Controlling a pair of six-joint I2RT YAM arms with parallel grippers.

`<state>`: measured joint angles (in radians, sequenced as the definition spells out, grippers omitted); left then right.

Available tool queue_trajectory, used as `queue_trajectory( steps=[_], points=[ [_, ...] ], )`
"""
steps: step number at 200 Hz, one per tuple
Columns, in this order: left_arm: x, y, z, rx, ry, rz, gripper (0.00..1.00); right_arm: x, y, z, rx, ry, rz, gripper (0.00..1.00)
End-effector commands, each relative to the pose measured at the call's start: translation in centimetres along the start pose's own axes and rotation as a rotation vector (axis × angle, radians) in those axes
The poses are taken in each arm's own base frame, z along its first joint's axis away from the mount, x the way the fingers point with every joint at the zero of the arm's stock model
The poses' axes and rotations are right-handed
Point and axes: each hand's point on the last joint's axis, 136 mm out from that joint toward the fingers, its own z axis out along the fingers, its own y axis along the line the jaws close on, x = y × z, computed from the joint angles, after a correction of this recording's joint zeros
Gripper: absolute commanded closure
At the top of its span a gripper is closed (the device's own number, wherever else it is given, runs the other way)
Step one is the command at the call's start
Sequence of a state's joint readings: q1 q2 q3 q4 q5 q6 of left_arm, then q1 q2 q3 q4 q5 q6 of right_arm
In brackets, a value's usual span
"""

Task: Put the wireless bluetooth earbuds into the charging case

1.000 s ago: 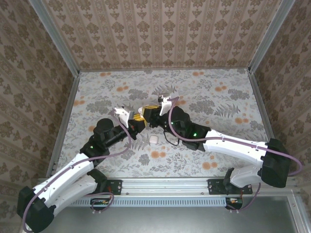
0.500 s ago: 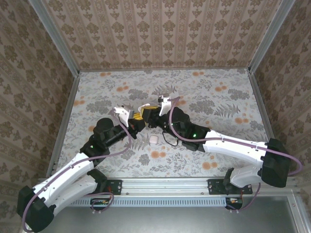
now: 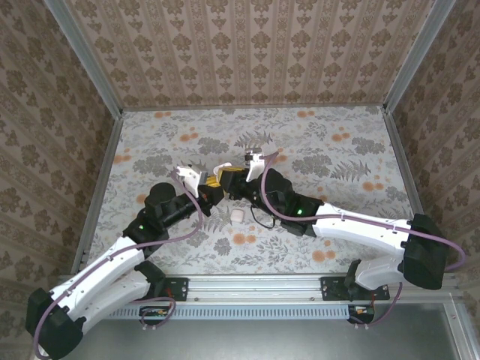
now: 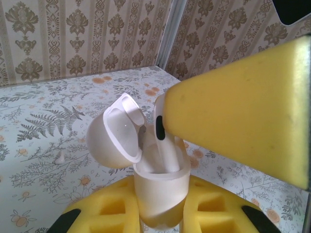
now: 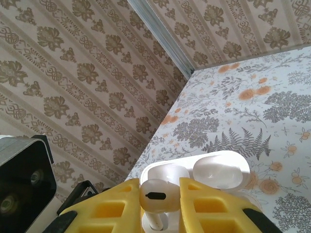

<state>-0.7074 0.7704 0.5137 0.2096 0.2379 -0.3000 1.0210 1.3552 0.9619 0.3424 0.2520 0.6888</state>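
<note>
**At the centre of the table, an earbud is going into its slot**

Low in the middle of the left wrist view, the charging case (image 4: 161,191) is standing upright with its lid (image 4: 115,133) hinged back toward the upper left. The left gripper (image 4: 160,216) is clamping the case's lower body between its yellow pads. An earbud (image 4: 163,138) is poking stem-first into the open mouth, its head still above the rim, so it is not seated yet. The right gripper (image 5: 160,206) is pinching that earbud by its head at the bottom centre of the right wrist view.

In the overhead view, the right gripper is sitting a touch closer to the left one than a second ago, and the two sets of yellow fingers are now meeting near frame centre. The left arm is barely shifting. To my eye the insertion is under way, with a last push and a release still to come.

Just below the grippers, a small white piece (image 3: 238,215) is lying on the flowered table (image 3: 337,142), apart from both arms. I cannot tell what it is.
</note>
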Motion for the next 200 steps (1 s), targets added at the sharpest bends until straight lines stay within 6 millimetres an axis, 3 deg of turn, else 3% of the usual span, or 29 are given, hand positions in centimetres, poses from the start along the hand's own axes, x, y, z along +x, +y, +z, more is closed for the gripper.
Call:
queue_trajectory(
  steps=[1, 200],
  points=[
    [-4.71, -1.36, -0.89, 0.026, -0.142, 0.028, 1.00, 2.00, 0.17, -0.25, -0.017, 0.062, 0.002, 0.78],
    [-4.70, -1.24, -0.93, 0.018, -0.141, 0.033, 1.00, 1.71, 0.97, -0.37, -0.046, 0.065, -0.023, 0.71]
  ],
)
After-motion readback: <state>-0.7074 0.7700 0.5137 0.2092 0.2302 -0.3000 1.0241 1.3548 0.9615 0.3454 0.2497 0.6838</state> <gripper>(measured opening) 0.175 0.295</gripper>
